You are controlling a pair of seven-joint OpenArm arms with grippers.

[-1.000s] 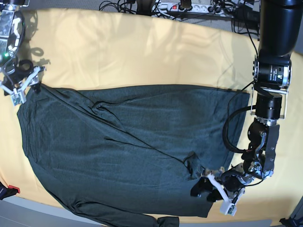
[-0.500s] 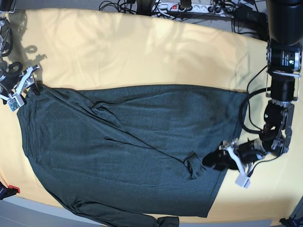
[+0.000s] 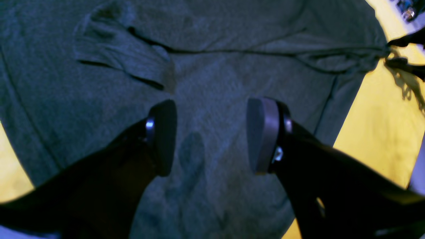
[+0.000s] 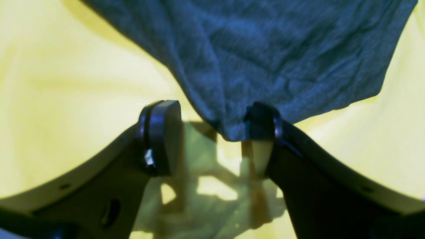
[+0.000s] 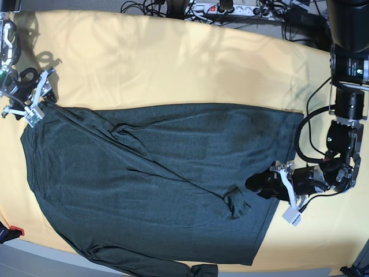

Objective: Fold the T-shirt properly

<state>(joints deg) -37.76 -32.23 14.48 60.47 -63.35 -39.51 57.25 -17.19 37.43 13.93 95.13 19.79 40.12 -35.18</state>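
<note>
The T-shirt (image 5: pixel 144 173) lies spread flat on the yellow table, dark teal-grey, with one long sleeve folded across its body. That sleeve's cuff (image 5: pixel 234 202) rests near the right hem and shows in the left wrist view too (image 3: pixel 123 56). My left gripper (image 5: pixel 266 190) hovers over the shirt's right edge. It is open (image 3: pixel 212 136), with only flat T-shirt (image 3: pixel 212 66) beneath it. My right gripper (image 5: pixel 39 98) sits at the shirt's far-left upper corner. It is open (image 4: pixel 212 132), and a corner of the T-shirt (image 4: pixel 265 49) lies on the table below its fingers, not touching them.
A power strip with cables (image 5: pixel 225 8) runs along the table's back edge. Bare yellow table (image 5: pixel 173 57) stretches behind the shirt and to the right of it. A small red object (image 5: pixel 14 232) sits at the front left edge.
My left gripper has moved up and to the right, away from the sleeve cuff, which now lies on the shirt. My right gripper has shifted slightly up along the shirt's corner.
</note>
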